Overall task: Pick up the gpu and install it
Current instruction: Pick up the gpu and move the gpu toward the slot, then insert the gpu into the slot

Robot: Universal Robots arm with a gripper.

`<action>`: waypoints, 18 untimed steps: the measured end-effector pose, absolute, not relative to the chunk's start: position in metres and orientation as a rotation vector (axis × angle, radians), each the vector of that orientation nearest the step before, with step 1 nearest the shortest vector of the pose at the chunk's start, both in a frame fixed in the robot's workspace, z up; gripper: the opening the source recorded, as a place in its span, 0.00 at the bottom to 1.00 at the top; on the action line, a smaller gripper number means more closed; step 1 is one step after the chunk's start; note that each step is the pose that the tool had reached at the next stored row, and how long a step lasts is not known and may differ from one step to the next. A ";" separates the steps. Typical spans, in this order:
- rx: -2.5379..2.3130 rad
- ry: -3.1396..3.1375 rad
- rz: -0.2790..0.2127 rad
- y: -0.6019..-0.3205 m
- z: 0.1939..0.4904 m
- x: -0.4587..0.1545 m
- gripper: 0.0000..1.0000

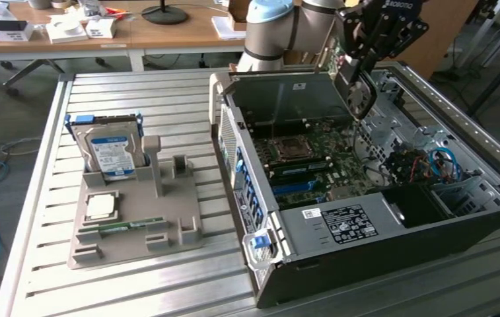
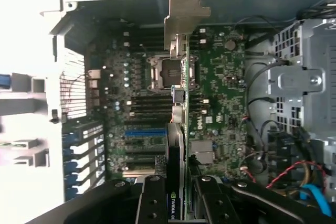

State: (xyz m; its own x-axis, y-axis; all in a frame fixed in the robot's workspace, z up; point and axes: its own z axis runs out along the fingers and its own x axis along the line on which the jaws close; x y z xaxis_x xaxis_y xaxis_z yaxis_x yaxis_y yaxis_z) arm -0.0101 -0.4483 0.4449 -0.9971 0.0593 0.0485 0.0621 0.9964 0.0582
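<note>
My gripper hangs over the far side of the open computer case, shut on the gpu. The dark card hangs below the fingers, above the motherboard and apart from it. In the wrist view the gpu shows edge-on between the two black fingers, and my gripper clamps it near one end. Its metal bracket sticks out at the other end. A blue expansion slot lies on the board beside the card's edge; the same blue expansion slot sits near the case's rear wall.
A grey parts holder stands on the slatted metal table at the exterior view's left, with a silver hard drive, a processor chip and a green memory stick. Drive cages and cables crowd the case's right side.
</note>
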 end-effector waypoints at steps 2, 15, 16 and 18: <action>-0.081 -3.092 -0.092 -0.448 0.443 -0.005 0.26; -0.013 -3.092 -0.090 -0.448 0.436 0.004 0.26; -0.013 -3.092 -0.090 -0.448 0.436 0.004 0.26; -0.013 -3.092 -0.090 -0.448 0.436 0.004 0.26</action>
State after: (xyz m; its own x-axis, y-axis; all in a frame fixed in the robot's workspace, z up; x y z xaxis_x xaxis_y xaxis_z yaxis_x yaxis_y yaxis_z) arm 0.0041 -0.4483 0.4358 -0.9988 0.0067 0.0486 0.0095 0.9983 0.0579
